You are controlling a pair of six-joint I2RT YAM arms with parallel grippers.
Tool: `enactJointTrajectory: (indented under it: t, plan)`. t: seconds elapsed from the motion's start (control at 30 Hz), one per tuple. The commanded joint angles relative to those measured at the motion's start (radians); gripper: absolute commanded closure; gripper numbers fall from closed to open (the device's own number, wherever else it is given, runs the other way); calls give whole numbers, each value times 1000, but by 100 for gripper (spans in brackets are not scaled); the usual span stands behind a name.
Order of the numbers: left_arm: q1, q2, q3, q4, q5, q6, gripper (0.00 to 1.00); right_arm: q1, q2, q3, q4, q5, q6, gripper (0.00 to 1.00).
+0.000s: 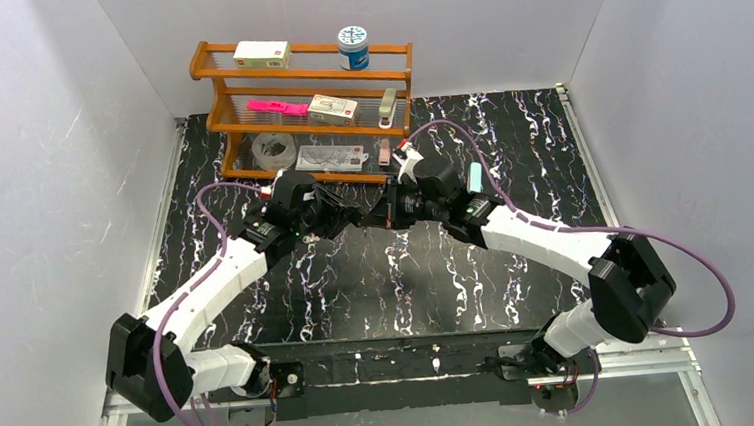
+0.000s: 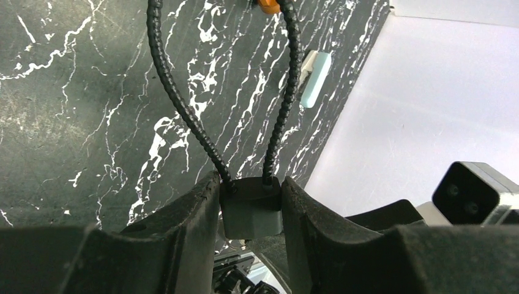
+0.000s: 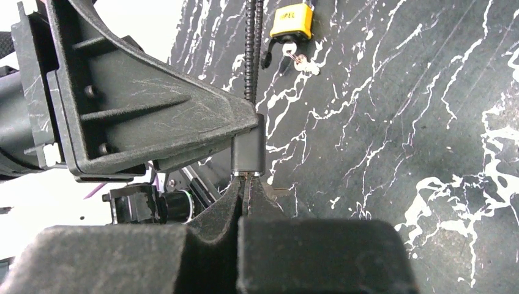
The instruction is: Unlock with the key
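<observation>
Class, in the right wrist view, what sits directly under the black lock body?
The shut right tool meets the lock body at its lower end. What its fingertips pinch, if anything, is covered by them.

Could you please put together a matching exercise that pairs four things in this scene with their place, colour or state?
Things:
1. lock body
2. padlock
3. round tin
4. right gripper

Descriptions:
A. on the top shelf of the rack
B. yellow
C. shut, fingertips right at the lock body's end
D. black, clamped between the fingers of the left gripper

Pairs: 1-D, 2-B, 3-A, 4-C
</observation>
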Motion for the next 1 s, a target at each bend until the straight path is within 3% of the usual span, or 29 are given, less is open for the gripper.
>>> enactJointTrajectory:
  t: [0.0, 0.3, 0.57, 0.97]
  plan:
    - [-49, -89, 11, 104, 202, -40, 86, -2, -50, -64, 315, 26, -12, 99]
    - [-49, -103, 0, 151, 219, -48, 86, -14, -5, 15, 152, 19, 112, 99]
    - [-49, -114, 8, 226, 231, -21, 86, -44, -40, -77, 296, -127, 387, 99]
    - [-49, -164, -70, 474, 222, -80, 86, -44, -186, -290, 583, -87, 802, 99]
